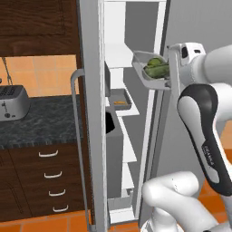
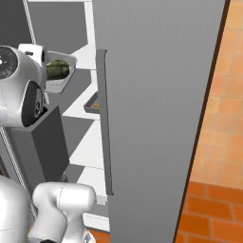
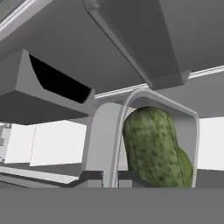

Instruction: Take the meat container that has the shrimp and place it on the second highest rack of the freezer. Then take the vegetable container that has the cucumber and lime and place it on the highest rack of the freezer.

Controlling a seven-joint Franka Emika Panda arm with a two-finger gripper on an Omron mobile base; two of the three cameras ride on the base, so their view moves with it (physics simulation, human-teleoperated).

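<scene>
Holding one cucumber (image 1: 156, 71), one vegetable container (image 1: 144, 71).

Glossy white arm (image 1: 213, 63) with rounded segments, dark joint covers.

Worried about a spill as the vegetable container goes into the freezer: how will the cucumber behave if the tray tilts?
The cucumber is a bumpy cylinder lying loose in the tray, so it would probably roll. The raised walls should catch it. The gripper is shut on the tray's rim, so the load may sag away from it.
</scene>
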